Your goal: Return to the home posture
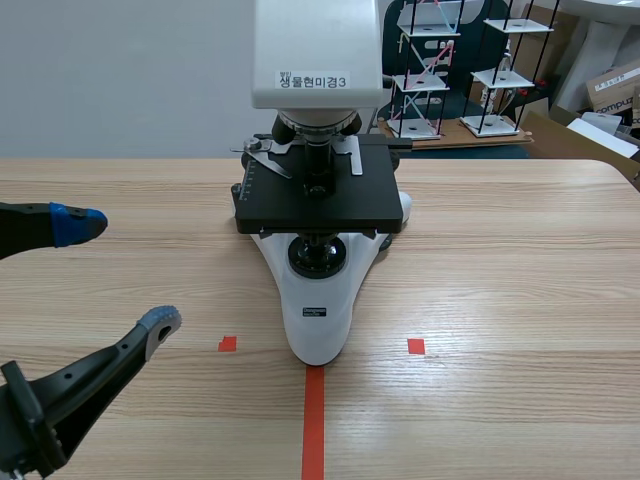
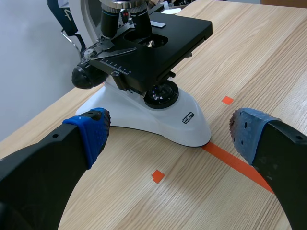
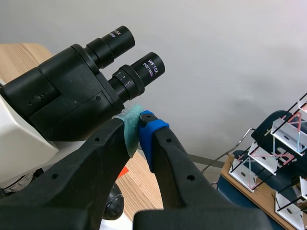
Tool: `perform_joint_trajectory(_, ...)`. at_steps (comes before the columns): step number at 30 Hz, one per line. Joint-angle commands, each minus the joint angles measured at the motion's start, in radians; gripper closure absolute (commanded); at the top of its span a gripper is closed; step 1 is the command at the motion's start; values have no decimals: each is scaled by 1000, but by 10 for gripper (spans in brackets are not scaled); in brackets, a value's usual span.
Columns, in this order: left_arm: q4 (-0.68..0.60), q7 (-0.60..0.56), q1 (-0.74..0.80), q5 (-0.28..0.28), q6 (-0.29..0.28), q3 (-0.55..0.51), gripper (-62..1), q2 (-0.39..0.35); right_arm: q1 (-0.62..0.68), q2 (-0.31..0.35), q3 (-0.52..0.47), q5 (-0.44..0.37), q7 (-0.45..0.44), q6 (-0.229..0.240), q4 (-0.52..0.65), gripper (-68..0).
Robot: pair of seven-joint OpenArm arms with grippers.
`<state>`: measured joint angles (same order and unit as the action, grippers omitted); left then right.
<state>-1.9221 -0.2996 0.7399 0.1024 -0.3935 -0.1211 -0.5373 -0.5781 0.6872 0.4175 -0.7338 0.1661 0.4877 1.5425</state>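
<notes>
A white and black microscope [image 1: 318,300] stands at the middle of the wooden table [image 1: 520,280]. My left gripper [image 1: 120,272] hovers low over the table's near left, open, with nothing between its blue pads. In the left wrist view the left gripper [image 2: 170,129] faces the microscope's white base [image 2: 144,120] and black stage [image 2: 158,43], a short way ahead of the fingers. My right gripper [image 3: 139,127] is shut on nothing, pads pressed together, held high just beside the microscope's two black eyepieces [image 3: 139,74]. The scene view does not show the right arm.
Wire racks with small shelves [image 1: 500,70] stand behind the table at the back right, also seen as racks [image 3: 283,143] past the right gripper. A cardboard box [image 1: 615,85] sits at the far right. Bare tabletop lies right of the microscope.
</notes>
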Motion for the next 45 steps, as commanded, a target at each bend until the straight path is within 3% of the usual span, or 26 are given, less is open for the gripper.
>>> perform_joint_trajectory(1, -5, -13, 8, 10, 5, 1, -529, 5, -20, 0, 3, -8, -18, -3, 3, -4)
perform_joint_trajectory(27, -5, -13, 8, 10, 5, 1, -529, 5, -19, 0, 3, 15, -23, -4, 3, -4)
perform_joint_trajectory(33, -5, -13, 8, 10, 5, 1, -529, 5, 73, 7, -62, 31, -70, -8, 18, -12)
perform_joint_trajectory(35, -5, -13, 8, 10, 5, 1, -529, 5, 140, 14, -114, 31, -95, -8, 39, -48)
perform_joint_trajectory(40, -5, -13, 8, 10, 5, 1, -529, 5, 335, 46, -269, 53, -132, -8, 149, -255)
perform_joint_trajectory(45, -5, -13, 8, 10, 5, 1, -529, 5, 553, 55, -411, 53, -186, -8, 236, -407)
